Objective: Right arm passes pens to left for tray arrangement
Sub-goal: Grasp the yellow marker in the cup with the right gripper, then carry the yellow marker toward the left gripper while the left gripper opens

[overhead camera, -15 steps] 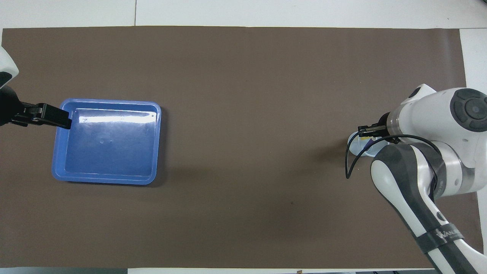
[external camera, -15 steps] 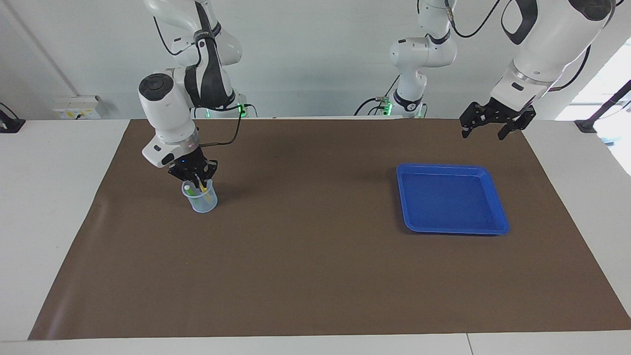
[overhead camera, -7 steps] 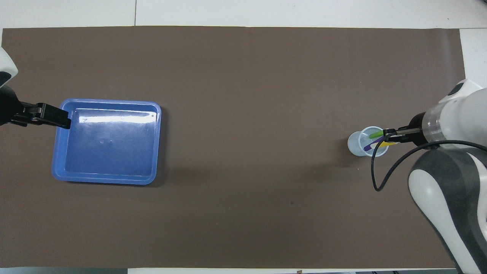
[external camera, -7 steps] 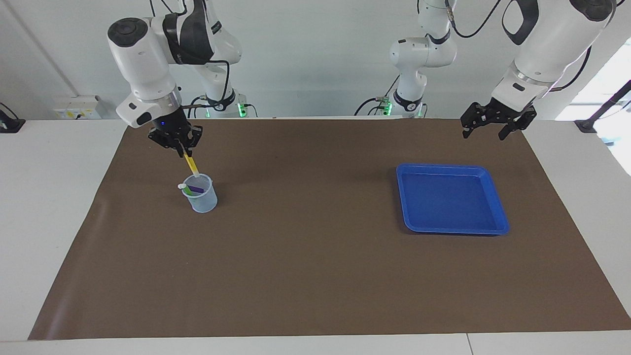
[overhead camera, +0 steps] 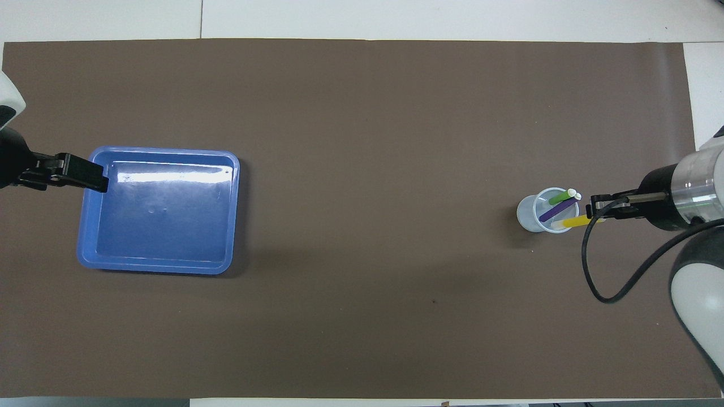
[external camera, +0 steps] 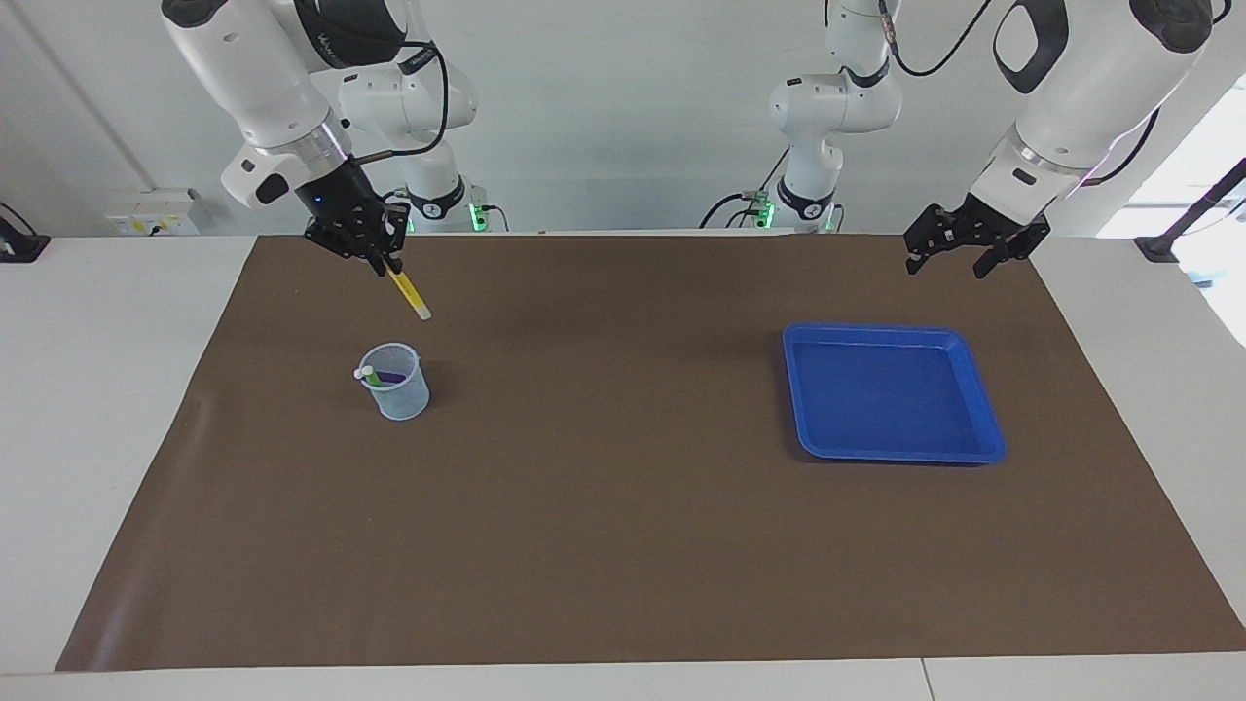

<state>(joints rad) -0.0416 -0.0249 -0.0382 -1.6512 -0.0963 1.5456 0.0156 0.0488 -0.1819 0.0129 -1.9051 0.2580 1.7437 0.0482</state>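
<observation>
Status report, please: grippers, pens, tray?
Right gripper shut on yellow marker pen, lifted clear of small clear plastic cup. Left gripper open, waiting. Shallow blue plastic tray empty.

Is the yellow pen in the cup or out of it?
Out. The right gripper holds the yellow pen in the air above the cup.

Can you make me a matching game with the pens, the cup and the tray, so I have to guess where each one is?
Things:
1. yellow pen
2. purple pen
3. blue tray
4. clear cup

Places or states:
A. lies on the brown mat with nothing in it, toward the left arm's end of the table
B. hangs in the air, pinched by the right end effector
C. stands on the mat holding two pens
D. leans inside the cup next to the green pen

Pairs: 1-B, 2-D, 3-A, 4-C
</observation>
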